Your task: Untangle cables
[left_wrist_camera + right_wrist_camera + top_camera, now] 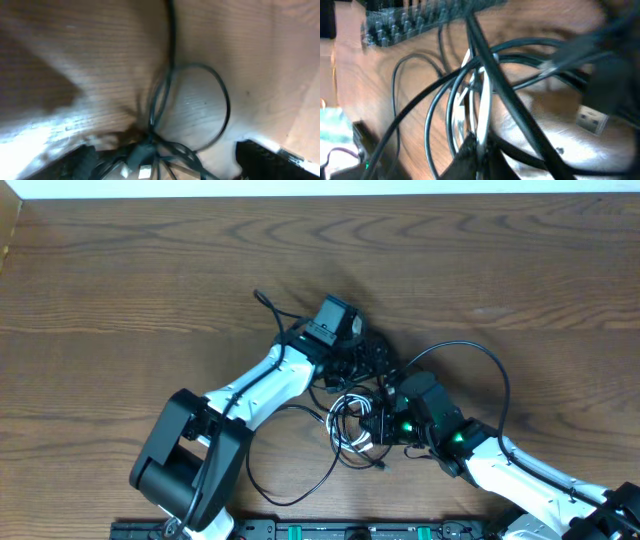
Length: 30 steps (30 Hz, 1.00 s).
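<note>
Your right gripper (479,152) is clamped on the cables (352,425) where white and black strands bunch in the tangle at the middle of the table (120,280), your left gripper (165,160) is spread wide over the same knot, black loops trailing outward.

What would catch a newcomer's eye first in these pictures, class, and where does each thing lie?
The knot of cables near the middle of the table draws the eye first: a white cable is coiled among black ones, and a black loop arches out to its right. Both tools crowd in on it. The left tool is open at the knot's far side, and the right tool is shut, apparently pinching the white cable.
</note>
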Each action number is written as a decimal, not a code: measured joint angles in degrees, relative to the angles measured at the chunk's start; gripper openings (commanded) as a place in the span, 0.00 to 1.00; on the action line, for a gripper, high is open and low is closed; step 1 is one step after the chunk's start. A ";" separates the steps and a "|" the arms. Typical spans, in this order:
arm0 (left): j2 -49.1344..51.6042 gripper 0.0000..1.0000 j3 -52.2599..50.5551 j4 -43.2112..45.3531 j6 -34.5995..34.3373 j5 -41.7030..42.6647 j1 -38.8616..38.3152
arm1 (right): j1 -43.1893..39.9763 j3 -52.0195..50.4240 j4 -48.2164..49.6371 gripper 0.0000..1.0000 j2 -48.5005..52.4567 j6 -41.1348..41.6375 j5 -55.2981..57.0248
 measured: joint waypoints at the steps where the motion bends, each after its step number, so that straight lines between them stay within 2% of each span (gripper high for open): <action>1: 0.00 0.44 0.07 0.09 -0.07 -1.18 -0.44 | -0.02 -0.04 -0.09 0.01 0.04 -1.38 -1.29; 4: 0.00 0.10 0.09 -0.09 -0.28 -5.20 -1.75 | -0.02 -0.15 -0.26 0.01 0.15 -4.94 -4.72; 5: 0.00 0.08 0.09 -0.28 -0.33 -6.64 -2.16 | -0.02 -0.17 -0.31 0.01 0.15 -6.23 -5.99; 9: -0.02 0.07 0.11 -2.32 0.20 -10.62 -3.37 | -0.20 -0.15 -0.15 0.01 0.15 -9.84 -9.84; 13: 0.00 0.08 0.11 -7.04 0.28 -15.17 -0.15 | -0.26 -0.11 -0.17 0.01 -1.40 -13.46 -13.27; 16: 0.00 0.07 0.11 -11.15 0.31 -18.69 6.19 | -0.44 -0.09 -1.53 0.01 -5.42 -15.63 -14.49; 18: 0.00 0.07 0.11 -15.45 0.28 -20.98 14.47 | -2.75 0.00 -6.29 0.01 -11.43 -17.11 -12.72; 21: 0.00 0.08 0.15 -18.82 0.31 -19.63 19.61 | -6.21 0.33 -14.25 0.01 -16.52 -17.27 -7.78; 24: 0.02 0.08 0.15 -20.87 0.31 -17.75 25.20 | -9.18 0.31 -14.75 0.01 -20.94 -17.05 -5.99; 26: 0.02 0.14 0.15 -21.73 0.39 -16.41 27.98 | -10.14 0.24 -11.45 0.09 -23.56 -17.44 -7.80; 27: 0.02 0.22 0.13 -21.73 0.98 -14.99 28.81 | -10.47 0.24 -9.07 0.15 -24.70 -17.97 -9.16; 30: 0.02 0.56 0.11 -20.24 5.55 -7.48 29.55 | -10.58 0.31 -4.09 0.25 -27.76 -19.17 -12.37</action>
